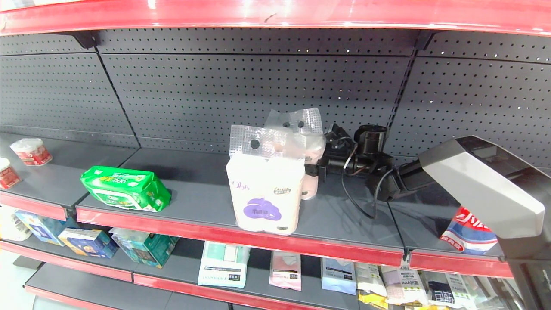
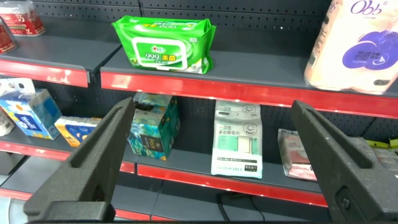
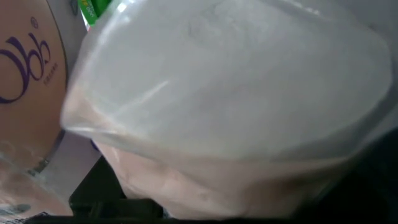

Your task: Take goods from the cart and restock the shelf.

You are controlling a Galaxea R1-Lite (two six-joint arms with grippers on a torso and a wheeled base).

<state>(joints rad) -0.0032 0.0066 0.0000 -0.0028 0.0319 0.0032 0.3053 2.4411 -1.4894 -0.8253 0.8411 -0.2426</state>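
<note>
Head view: my right gripper (image 1: pixel 313 170) is clamped on the rear roll pack (image 1: pixel 301 133), a pale pink bundle in clear film with a punched carry flap. It stands upright on the grey shelf (image 1: pixel 193 185), just behind the front roll pack (image 1: pixel 263 193), which is white with a purple cloud. A green wipes pack (image 1: pixel 125 188) lies well apart.

Left wrist view: my left gripper (image 2: pixel 212 109) hangs spread wide, holding nothing, below the wipes pack (image 2: pixel 165 43) and the front roll pack (image 2: pixel 354 46).

Right wrist view: the rear roll pack (image 3: pixel 236 93) sits against my camera, glossy film over pink, with the front roll pack (image 3: pixel 28 81) beside it.
</note>
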